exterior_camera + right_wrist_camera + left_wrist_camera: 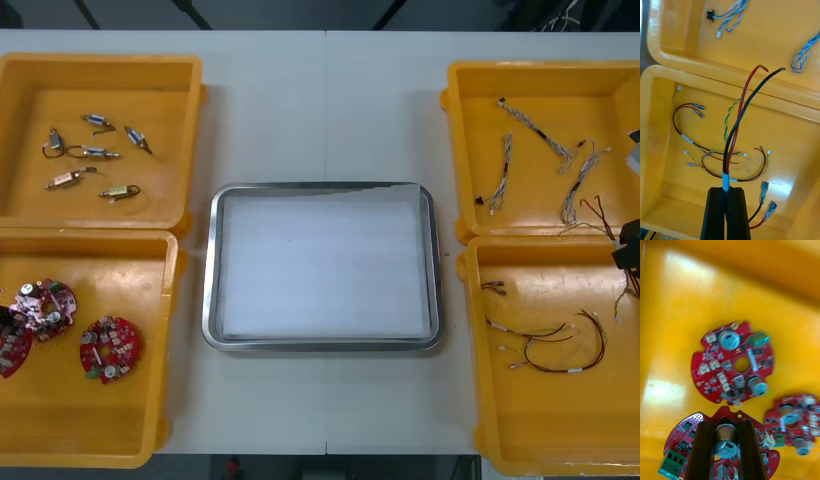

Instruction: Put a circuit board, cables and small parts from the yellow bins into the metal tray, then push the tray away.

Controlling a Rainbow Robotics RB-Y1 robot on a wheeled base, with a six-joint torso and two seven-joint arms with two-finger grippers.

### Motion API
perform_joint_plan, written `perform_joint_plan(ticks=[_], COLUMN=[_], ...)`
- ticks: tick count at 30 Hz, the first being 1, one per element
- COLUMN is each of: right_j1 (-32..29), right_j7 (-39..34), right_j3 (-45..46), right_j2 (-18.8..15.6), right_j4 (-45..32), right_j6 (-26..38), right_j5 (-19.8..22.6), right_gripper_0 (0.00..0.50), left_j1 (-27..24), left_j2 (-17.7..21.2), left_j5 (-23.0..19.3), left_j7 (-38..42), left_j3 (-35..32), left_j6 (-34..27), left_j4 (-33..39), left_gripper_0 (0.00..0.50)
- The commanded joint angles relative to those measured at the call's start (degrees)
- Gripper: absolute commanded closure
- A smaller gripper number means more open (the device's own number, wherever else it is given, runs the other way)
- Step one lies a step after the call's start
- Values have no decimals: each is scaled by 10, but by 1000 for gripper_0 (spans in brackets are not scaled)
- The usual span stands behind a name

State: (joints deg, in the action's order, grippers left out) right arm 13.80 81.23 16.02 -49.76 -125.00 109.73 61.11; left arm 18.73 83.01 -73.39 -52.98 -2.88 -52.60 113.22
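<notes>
the left end effector (725, 427) is clenched on a silver can on a round red circuit board (681, 437) with a green terminal block, in the near left yellow bin (100, 420). another board (733, 363) lies just beyond. the right end effector (726, 193) grips a red and black cable (738, 123) at its white band, over the near right yellow bin (658, 123). the metal tray (208, 270), white inside, sits mid-bench (325, 110).

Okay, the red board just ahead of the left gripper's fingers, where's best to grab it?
Likely by one upright silver can, fingers coming straight down. The board lies flat on the bin floor, rim hard to pinch; the left gripper grips its own board so. The right gripper holds a cable.
</notes>
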Motion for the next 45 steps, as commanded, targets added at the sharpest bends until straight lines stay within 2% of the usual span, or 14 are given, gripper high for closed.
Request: perform_joint_plan(ticks=[1,5,11,18,24,31,35,38,40,41,45], right_j1=[37,64,97,108,108,108,108,108,108,108,108], right_j7=[42,46,46,45,43,42,42,45,45,45,45], right_j3=[-9,-44,-73,-74,-74,-82,-84,-89,-93,-96,-98], right_j2=[-10,-32,-42,-57,-75,-88,-88,-88,-88,-88,-88], right_j4=[-17,-18,-18,-18,-20,-25,-24,-25,-26,-27,-28], right_j6=[3,3,3,3,3,3,3,3,3,3,3], right_j5=[10,14,23,63,88,97,96,90,87,82,80], right_gripper_0=[500,500,500,500,500,500,500,500,500,500,500], left_j1=[13,12,-1,-82,-205,-433,-545,-599,-614,-625,-636], left_j2=[56,77,77,59,37,-27,-64,-107,-133,-161,-208], left_j5=[-43,-81,-122,-125,-124,-76,-41,-1,18,44,97], left_j7=[-29,-20,14,113,188,305,384,440,468,489,521], left_j3=[-59,-102,-141,-138,-66,108,213,267,284,299,327], left_j6=[-28,-60,-107,-189,-230,-306,-320,-341,-353,-367,-384], left_j4=[22,32,52,97,128,135,138,143,145,149,160], left_gripper_0=[500,500,500,500,500,500,500,499,500,500,500])
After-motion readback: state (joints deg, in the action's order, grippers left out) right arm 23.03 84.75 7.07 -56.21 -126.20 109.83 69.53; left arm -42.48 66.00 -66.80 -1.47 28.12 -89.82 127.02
